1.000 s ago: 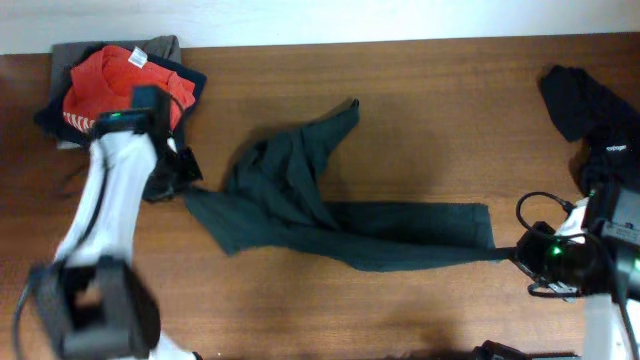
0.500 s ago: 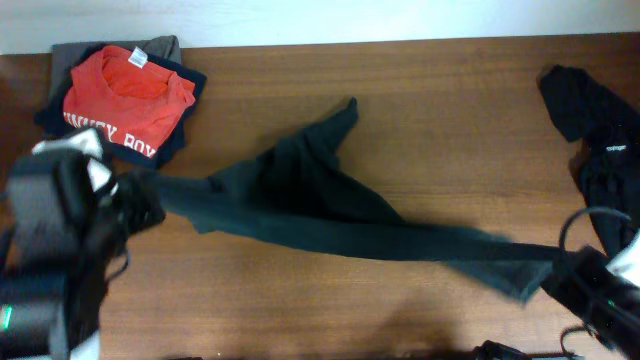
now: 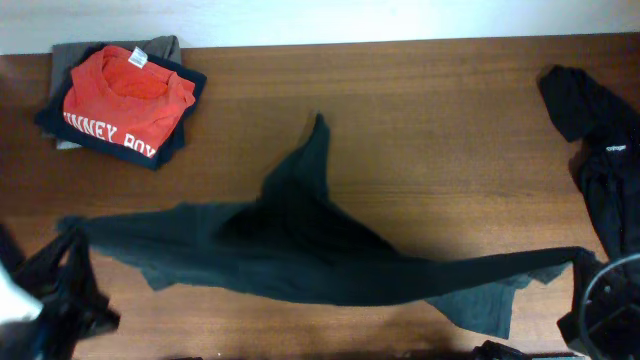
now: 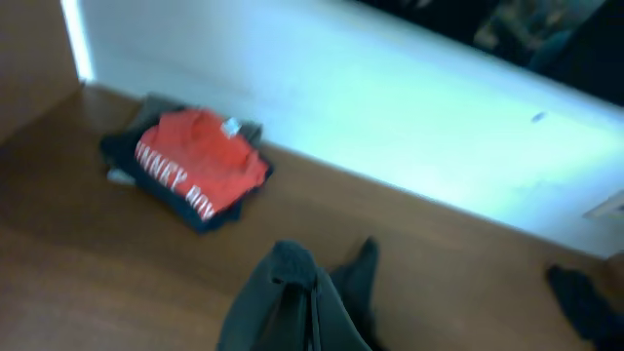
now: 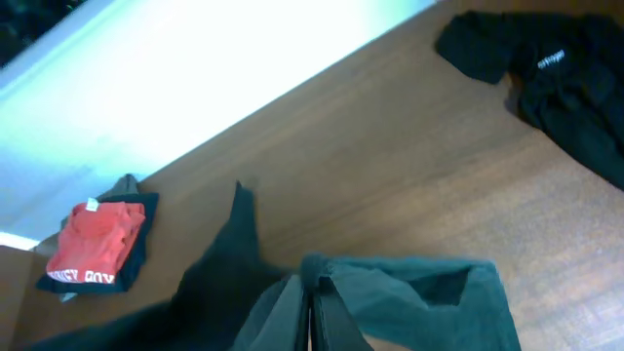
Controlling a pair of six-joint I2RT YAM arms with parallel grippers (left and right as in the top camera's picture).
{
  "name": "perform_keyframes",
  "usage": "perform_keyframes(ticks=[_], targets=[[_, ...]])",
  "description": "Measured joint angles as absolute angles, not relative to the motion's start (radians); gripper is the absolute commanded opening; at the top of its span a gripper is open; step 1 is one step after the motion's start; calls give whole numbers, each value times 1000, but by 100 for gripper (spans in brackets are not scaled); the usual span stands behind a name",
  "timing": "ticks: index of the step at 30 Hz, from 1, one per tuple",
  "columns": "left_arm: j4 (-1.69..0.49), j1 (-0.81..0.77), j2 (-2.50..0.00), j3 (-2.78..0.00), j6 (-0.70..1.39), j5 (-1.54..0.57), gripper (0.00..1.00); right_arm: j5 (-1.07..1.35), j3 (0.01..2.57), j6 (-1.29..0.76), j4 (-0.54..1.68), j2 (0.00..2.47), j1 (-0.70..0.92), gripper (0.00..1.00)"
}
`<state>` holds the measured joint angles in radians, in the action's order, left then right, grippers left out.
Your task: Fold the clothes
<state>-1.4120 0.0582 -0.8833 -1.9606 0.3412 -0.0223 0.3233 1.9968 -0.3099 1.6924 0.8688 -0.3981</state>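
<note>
so the dark garment is strung out like a hammock across the near side of the table, one end pinched in the left gripper and the other in the right gripper. both sets of fingers are clamped down tight on bunched cloth; in the wrist views the fabric gathers into a narrow wad right where the jaws meet. a pointy bit, sleeve or corner (can't tell which), trails toward the middle of the table.

handling-wise this looks like thin, floppy knit. light, no stiffness at all, it sags and ropes up between the two holds instead of lying flat. not fragile, not slippery, but it'll twist on itself if you let tension off unevenly. i'd say the good grab points are the shoulder seams or the hem corners, since those let it hang square, and a pinch on a random wad probably gives you a lopsided mess.

folded stack with the red shirt on top sits at the far left corner, and the black clothes are heaped at the right edge, well apart.
</note>
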Motion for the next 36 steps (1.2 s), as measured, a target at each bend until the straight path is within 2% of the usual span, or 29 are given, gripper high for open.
perform_keyframes(ticks=[7, 15, 21, 29, 33, 36], targets=[[-1425, 58, -883, -2138, 341, -81, 1, 332, 2102, -310, 1692, 870, -398, 4], [-1404, 58, -894, -2159, 341, -96, 1, 331, 2149, -310, 1659, 899, -398, 4], [-1313, 58, -1010, -2169, 341, -74, 1, 331, 2150, -311, 1562, 1015, -398, 4], [-1041, 58, -1387, -2170, 341, -68, 1, 404, 2150, -315, 1313, 1264, -398, 4], [-760, 58, -1620, -2167, 377, -80, 1, 524, 2148, -347, 1066, 1407, -398, 4], [-644, 62, -1756, -2194, 442, -101, 1, 612, 2152, -395, 921, 1499, -403, 4]])
